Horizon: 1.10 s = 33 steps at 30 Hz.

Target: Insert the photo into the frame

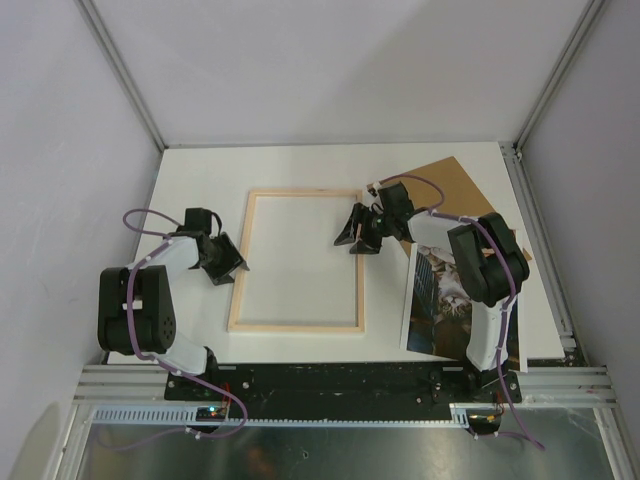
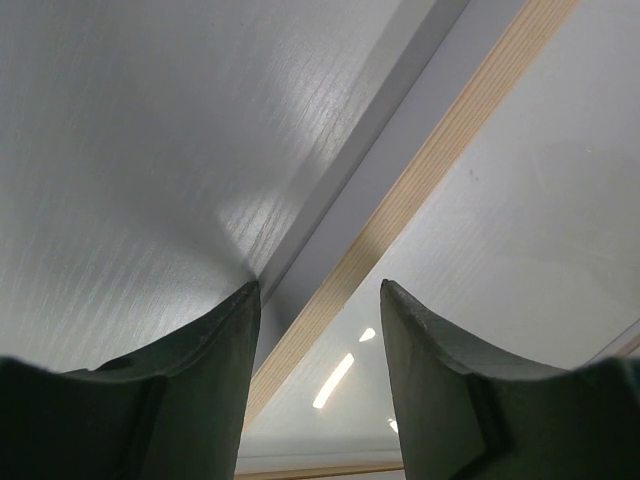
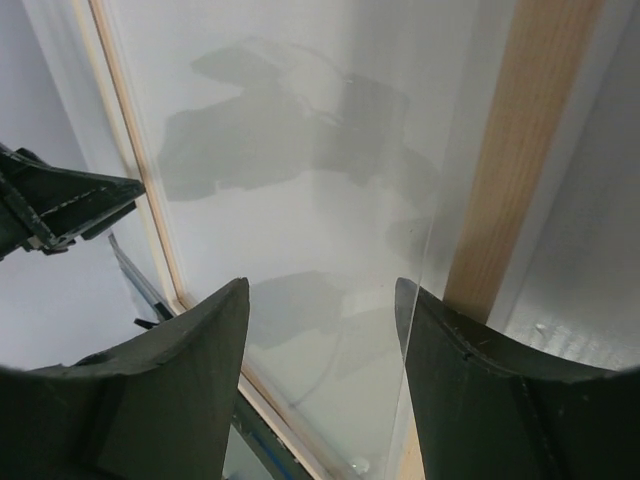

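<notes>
The frame [image 1: 296, 326] lies back up in the middle of the table, its pale wood rim around a clear pane. My left gripper [image 1: 228, 265] is open at the frame's left side; in the left wrist view [image 2: 320, 290] its fingers straddle the wood strip [image 2: 420, 190]. My right gripper [image 1: 352, 238] is open over the frame's right side; in the right wrist view [image 3: 320, 290] it hangs over the pane, with the wood strip [image 3: 510, 150] just right of it. The photo [image 1: 435, 300], a cat among books, lies at the right, partly under my right arm.
A brown backing board [image 1: 455, 190] lies at the back right, behind my right arm. Grey walls and metal posts [image 1: 120, 70] close in the table on three sides. A black rail [image 1: 340, 380] runs along the near edge. My left gripper also shows in the right wrist view [image 3: 50, 210].
</notes>
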Tool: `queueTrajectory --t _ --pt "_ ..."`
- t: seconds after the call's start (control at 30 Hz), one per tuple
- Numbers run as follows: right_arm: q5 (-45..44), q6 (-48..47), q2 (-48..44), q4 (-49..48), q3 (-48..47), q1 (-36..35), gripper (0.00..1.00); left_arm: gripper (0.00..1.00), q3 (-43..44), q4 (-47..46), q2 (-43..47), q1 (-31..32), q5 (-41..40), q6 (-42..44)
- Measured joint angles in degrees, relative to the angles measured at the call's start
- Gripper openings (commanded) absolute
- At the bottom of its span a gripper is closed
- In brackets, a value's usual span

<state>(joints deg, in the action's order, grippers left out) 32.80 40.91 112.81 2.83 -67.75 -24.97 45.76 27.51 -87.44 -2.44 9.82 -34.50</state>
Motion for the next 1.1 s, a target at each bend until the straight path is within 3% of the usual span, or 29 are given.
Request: queueTrajectory --t 1.1 --pt "-13.3 -8.7 -4.7 14.1 -3.4 0.5 0.68 0.57 0.0 0.0 0.0 0.0 0.0 0.0"
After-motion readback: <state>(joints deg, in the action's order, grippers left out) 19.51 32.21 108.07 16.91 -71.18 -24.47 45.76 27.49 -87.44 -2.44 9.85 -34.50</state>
